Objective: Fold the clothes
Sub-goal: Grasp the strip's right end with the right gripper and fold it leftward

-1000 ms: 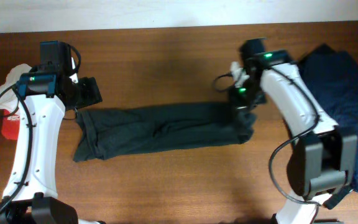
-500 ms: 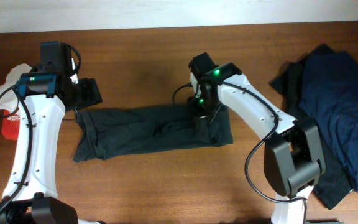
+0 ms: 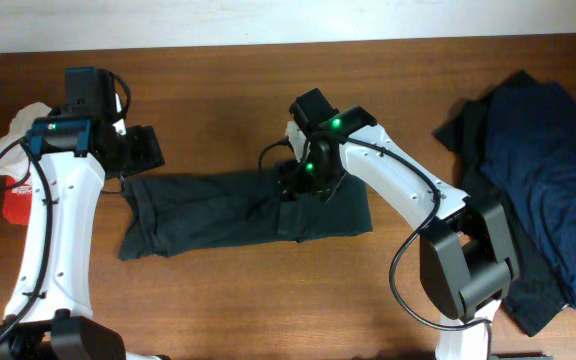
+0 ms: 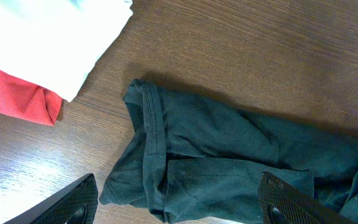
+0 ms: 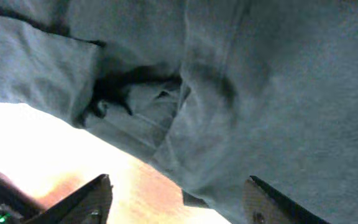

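Observation:
A dark green-black garment [image 3: 218, 210] of the clothes lies stretched across the middle of the table, its right end doubled over to the left as a flap [image 3: 333, 205]. My right gripper [image 3: 296, 185] hovers over the flap's left edge, open, with nothing between its fingers. In the right wrist view [image 5: 179, 202] the same cloth [image 5: 260, 93] fills the frame just under the jaws. My left gripper [image 3: 146, 150] stands open above the garment's left end [image 4: 166, 162], its fingers [image 4: 73, 202] apart from the cloth.
A heap of navy and black clothes [image 3: 538, 170] lies at the right edge of the table. White cloth [image 3: 13, 130] and red cloth [image 3: 13, 205] sit at the far left, seen also in the left wrist view as white cloth [image 4: 42, 37] and red cloth [image 4: 17, 99].
My right gripper carried the garment's right end leftward over its middle, then opened and let it go. The left arm has not moved.

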Controlling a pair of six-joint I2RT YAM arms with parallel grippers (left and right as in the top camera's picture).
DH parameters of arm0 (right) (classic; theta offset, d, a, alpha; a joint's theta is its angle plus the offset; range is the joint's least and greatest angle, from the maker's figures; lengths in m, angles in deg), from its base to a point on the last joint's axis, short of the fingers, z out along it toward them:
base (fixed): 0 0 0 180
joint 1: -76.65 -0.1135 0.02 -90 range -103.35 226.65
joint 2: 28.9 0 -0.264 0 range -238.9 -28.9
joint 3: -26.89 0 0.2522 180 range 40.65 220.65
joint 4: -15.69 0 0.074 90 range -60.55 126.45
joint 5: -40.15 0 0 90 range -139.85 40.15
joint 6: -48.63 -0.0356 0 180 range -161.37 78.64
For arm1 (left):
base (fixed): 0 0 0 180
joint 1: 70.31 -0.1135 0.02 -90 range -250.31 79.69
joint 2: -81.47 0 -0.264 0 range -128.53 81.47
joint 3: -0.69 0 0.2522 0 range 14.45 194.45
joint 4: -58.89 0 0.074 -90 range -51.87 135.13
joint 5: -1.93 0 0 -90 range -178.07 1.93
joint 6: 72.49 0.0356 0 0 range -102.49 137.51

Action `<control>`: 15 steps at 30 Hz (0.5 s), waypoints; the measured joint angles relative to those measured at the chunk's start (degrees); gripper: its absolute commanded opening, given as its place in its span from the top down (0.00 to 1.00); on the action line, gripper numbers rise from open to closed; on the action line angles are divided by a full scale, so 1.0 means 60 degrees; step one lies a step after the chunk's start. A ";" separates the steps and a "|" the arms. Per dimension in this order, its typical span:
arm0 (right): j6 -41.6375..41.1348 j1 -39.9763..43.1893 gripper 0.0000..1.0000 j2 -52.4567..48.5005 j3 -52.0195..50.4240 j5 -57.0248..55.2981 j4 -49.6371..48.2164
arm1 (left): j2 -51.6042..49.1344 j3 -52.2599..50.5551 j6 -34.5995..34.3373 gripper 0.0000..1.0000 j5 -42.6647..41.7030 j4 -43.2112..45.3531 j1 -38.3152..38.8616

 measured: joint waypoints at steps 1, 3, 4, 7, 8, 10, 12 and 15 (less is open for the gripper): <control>0.0047 0.0004 0.31 0.0000 0.0000 0.0055 0.0000 | 0.0000 0.0000 0.0000 0.18 0.0000 0.0000 0.0000; 0.0109 0.0036 0.35 0.0000 0.0000 0.0135 0.0000 | -0.0004 0.0000 0.0000 0.18 0.0000 -0.0004 0.0000; 0.0109 0.0062 0.36 0.0000 0.0000 0.0168 0.0011 | -0.0004 0.0000 0.0000 0.17 0.0000 -0.0004 0.0000; 0.0160 0.0342 0.36 0.0004 0.0160 0.0025 0.0528 | -0.0004 0.0000 0.0004 0.13 0.0004 -0.0044 0.0000; 0.0153 0.0492 0.35 0.0004 0.0288 -0.0168 0.0845 | -0.0004 0.0000 0.0007 0.07 0.0000 -0.0102 0.0000; 0.0160 0.0841 0.34 0.0040 0.0572 -0.0765 0.1468 | -0.0004 0.0000 0.0029 0.03 0.0000 -0.0233 0.0000; 0.0164 0.1257 0.34 0.0171 0.0849 -0.1610 0.2076 | -0.0004 0.0000 0.0015 0.02 0.0000 -0.0423 0.0000; 0.0153 0.1632 0.32 0.0321 0.0929 -0.2441 0.2681 | -0.0022 0.0000 0.0153 0.01 -0.0222 -0.0699 0.0000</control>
